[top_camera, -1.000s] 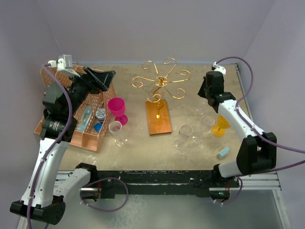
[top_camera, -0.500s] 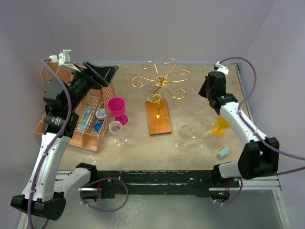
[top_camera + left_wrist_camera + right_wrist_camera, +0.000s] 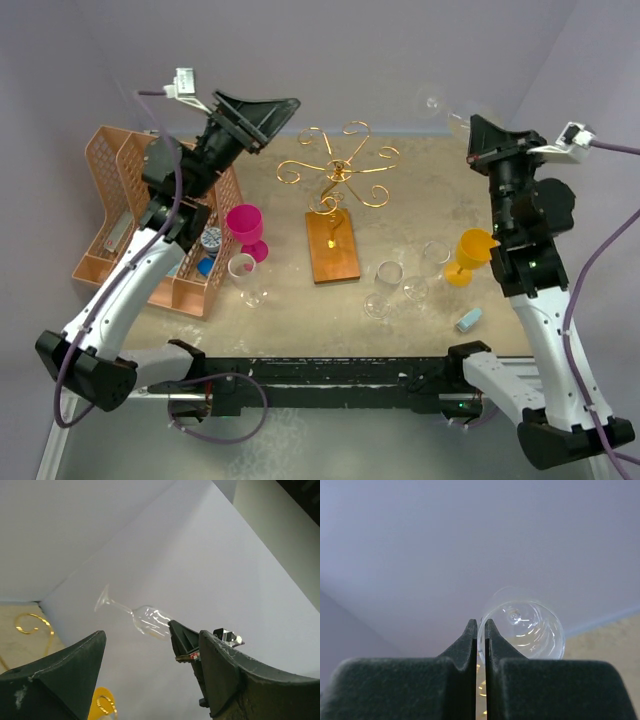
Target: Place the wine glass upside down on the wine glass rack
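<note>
From above, the right gripper is raised between 2 and 3 o'clock of the wine glass rack. It is clamped on the wine glass, which hangs in the air well apart from the rack's curled arms. The left gripper hovers at 10 o'clock of the rack, jaws spread wide and empty.

In the left wrist view, the glass lies nearly sideways, its foot pointing toward 10 o'clock and its bowl at the right claw's tips.

In the right wrist view, the fingers stand pressed together on the bowl's rim, the bowl at 1 o'clock of them.

We judge the pickup done. What is left is to carry the glass over the rack, turn it foot-up, hook it on an arm and let go.
</note>
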Available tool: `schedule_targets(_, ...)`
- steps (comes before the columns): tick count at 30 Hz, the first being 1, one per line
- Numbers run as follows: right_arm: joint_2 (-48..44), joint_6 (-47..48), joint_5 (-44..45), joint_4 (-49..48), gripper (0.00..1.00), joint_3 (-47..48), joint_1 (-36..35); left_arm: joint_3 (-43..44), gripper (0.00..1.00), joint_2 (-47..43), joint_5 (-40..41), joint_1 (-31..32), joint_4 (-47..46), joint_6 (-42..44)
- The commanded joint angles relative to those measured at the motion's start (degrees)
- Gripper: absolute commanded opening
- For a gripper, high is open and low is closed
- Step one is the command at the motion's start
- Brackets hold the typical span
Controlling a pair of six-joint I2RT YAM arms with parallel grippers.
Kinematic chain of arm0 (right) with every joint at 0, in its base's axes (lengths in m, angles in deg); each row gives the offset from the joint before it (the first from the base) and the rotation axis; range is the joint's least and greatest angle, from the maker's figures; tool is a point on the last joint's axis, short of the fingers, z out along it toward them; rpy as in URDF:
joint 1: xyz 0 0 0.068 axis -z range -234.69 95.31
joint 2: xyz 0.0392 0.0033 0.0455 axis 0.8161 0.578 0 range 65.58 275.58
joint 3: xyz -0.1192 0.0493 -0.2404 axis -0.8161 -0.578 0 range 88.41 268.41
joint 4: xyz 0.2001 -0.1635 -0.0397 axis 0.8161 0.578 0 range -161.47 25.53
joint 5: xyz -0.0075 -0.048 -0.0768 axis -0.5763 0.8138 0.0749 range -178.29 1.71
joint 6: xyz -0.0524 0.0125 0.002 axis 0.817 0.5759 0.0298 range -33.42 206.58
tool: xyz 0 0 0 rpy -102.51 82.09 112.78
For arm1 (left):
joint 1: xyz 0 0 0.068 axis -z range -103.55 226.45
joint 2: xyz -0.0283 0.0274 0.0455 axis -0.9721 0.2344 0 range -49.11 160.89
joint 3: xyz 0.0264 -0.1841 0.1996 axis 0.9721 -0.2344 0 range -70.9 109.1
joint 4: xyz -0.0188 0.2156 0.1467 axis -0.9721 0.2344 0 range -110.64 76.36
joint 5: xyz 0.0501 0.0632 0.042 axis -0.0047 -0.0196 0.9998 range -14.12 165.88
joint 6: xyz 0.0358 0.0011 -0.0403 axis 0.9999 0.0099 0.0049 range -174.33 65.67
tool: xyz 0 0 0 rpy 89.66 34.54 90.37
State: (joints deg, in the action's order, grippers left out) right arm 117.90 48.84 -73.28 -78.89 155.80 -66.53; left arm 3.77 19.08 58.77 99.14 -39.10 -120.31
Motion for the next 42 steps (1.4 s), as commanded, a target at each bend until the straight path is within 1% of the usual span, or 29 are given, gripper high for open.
schedule_targets(1, -2.5, -7.3, -6.0, -16.0, 0.0, 1.8, 0.1, 5.8, 0.72, 4.1, 5.5, 7.7, -6.3, -1.9)
schedule_targets(6, -4.7, -13.0, -11.1, -25.0, 0.0, -0.4, 0.2, 10.0, 0.7, 10.2, 12.5, 16.2, -8.9, -1.4)
schedule_targets(12, -5.6, -17.9, -16.3, -32.5, 0.0, -2.3, 0.1, 13.4, 0.69, 16.3, 24.0, 24.5, -12.2, -1.4)
schedule_targets(17, -5.4, -20.8, -20.5, -35.2, 0.0, -3.9, 0.1, 17.8, 0.67, 20.7, 29.5, 27.1, -13.6, -1.2)
schedule_targets(22, -5.3, -24.3, -24.0, -38.2, 0.0, -6.3, 0.1, 19.2, 0.65, 23.6, 30.3, 28.2, -20.5, -2.9)
schedule_targets(27, -5.3, -26.6, -25.9, -39.8, 0.0, -7.4, 0.1, 19.6, 0.6, 24.6, 32.6, 29.1, -21.7, -2.1)
schedule_targets(31, -5.1, -27.3, -26.9, -40.1, 0.0, -7.4, 0.1, 19.7, 0.53, 24.8, 34.4, 29.5, -21.2, -1.9)
schedule_targets(34, -4.8, -27.5, -27.5, -40.0, 0.0, -7.5, 0.1, 20.0, 0.45, 25.3, 34.5, 29.7, -22.0, -1.9)
schedule_targets(36, -4.8, -27.8, -28.0, -40.1, 0.0, -7.8, 0.1, 20.3, 0.38, 25.7, 34.1, 30.0, -22.4, -2.0)
schedule_targets(38, -4.8, -28.1, -28.7, -40.6, 0.0, -8.3, 0.1, 20.1, 0.32, 25.6, 33.8, 30.1, -22.5, -2.3)
schedule_targets(40, -4.7, -28.3, -29.3, -40.8, 0.0, -8.5, 0.1, 19.4, 0.24, 25.4, 33.9, 30.3, -23.1, -2.4)
schedule_targets(42, -4.5, -28.6, -29.6, -40.3, 0.0, -8.7, 0.1, 18.7, 0.17, 25.1, 33.9, 30.4, -23.9, -2.5)
